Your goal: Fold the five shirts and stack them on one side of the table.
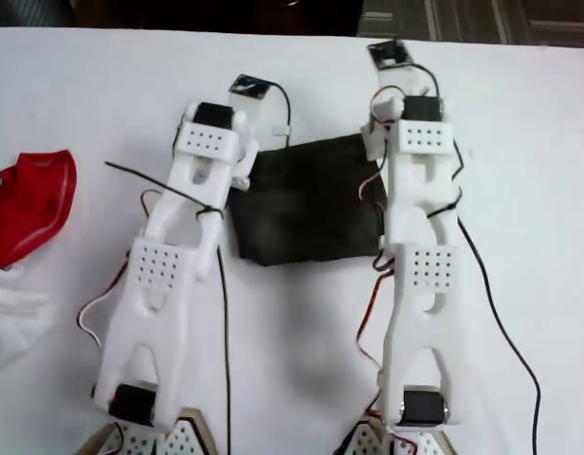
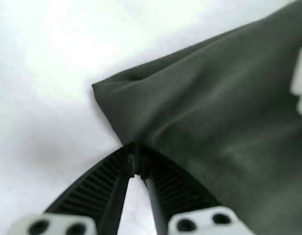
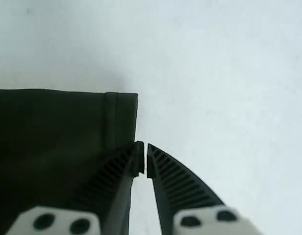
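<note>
The dark shirt [image 1: 306,204] lies folded on the tabletop [image 1: 301,322] between the 2 arms. The left gripper [image 2: 134,164] is pinched shut on its edge. The right gripper [image 3: 142,159] is closed at the hemmed corner; whether it holds cloth I cannot tell. The fabric looks soft, light and limp, so it is best held by its corners.

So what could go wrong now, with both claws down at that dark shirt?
1. The left gripper seems to pinch only the very edge of the dark shirt, so the cloth may slip out on a pull.
2. The right gripper looks shut just beside the shirt's hemmed corner, perhaps on nothing. If so, only one side would lift and the fold would skew.
</note>
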